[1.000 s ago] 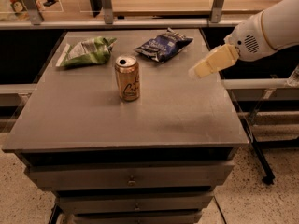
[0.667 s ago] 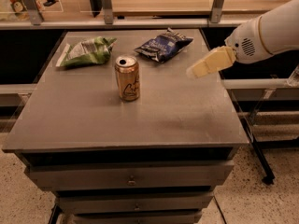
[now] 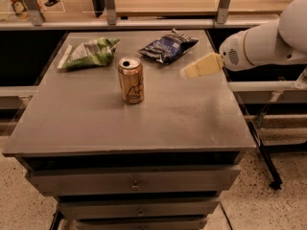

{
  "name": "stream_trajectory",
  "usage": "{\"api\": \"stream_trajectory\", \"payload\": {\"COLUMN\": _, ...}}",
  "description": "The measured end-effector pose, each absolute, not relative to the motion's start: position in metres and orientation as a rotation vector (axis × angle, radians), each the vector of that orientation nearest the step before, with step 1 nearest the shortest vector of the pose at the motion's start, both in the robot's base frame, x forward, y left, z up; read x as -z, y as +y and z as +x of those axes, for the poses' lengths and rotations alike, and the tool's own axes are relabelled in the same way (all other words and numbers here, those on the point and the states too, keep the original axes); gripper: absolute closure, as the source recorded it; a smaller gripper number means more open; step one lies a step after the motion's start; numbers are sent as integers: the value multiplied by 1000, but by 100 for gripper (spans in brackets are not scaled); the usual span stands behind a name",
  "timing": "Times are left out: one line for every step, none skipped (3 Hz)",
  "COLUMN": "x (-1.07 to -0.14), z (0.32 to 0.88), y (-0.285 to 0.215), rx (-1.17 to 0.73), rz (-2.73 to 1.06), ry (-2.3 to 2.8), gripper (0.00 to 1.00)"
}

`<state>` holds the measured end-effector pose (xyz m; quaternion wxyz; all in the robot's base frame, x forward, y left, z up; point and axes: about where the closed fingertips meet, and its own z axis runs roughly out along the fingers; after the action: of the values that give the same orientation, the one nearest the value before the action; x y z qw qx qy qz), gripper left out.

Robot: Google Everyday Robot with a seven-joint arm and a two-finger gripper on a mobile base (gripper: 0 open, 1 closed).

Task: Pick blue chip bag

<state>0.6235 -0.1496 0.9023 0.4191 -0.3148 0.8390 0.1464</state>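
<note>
Tool (image 3: 188, 72): cream-coloured, reaching in from the right side on a white arm (image 3: 268, 38), tip pointing left and slightly down. It hangs above the right part of the tabletop (image 3: 168, 121), not touching any item. Whether it is released or clenched cannot be told from this angle. Nothing is seen in its grasp.

Blue chip bag (image 3: 168, 47): lies flat near the far edge of the tabletop, right of centre. It is just beside the tool's tip, to the tool's left and farther back, with a clear gap between them. Surface wrinkled, dark blue with pale lettering.

Soda can (image 3: 131, 79): gold, upright, opened top visible. It stands left of the tool and nearer the front than the blue chip bag, apart from both.

Green snack bag (image 3: 91, 53): lies flat at the far left of the tabletop, well apart from the tool.

Below the tabletop: grey drawers (image 3: 132, 181) stacked at the front. Speckled floor (image 3: 268, 210) on either side.
</note>
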Motion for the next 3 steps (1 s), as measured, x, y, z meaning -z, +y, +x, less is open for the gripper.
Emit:
{"api": "stream_trajectory", "payload": {"x": -876, "z": 654, "y": -150, "rx": -398, "rz": -806, "ry": 2093, "gripper": 0}}
{"api": "stream_trajectory", "payload": {"x": -859, "z": 681, "y": -143, "rx": -427, "rz": -847, "ry": 2063, "gripper": 0}}
{"api": "stream_trajectory", "payload": {"x": -853, "z": 705, "y": -132, "rx": -449, "rz": -885, "ry": 2030, "gripper": 0}}
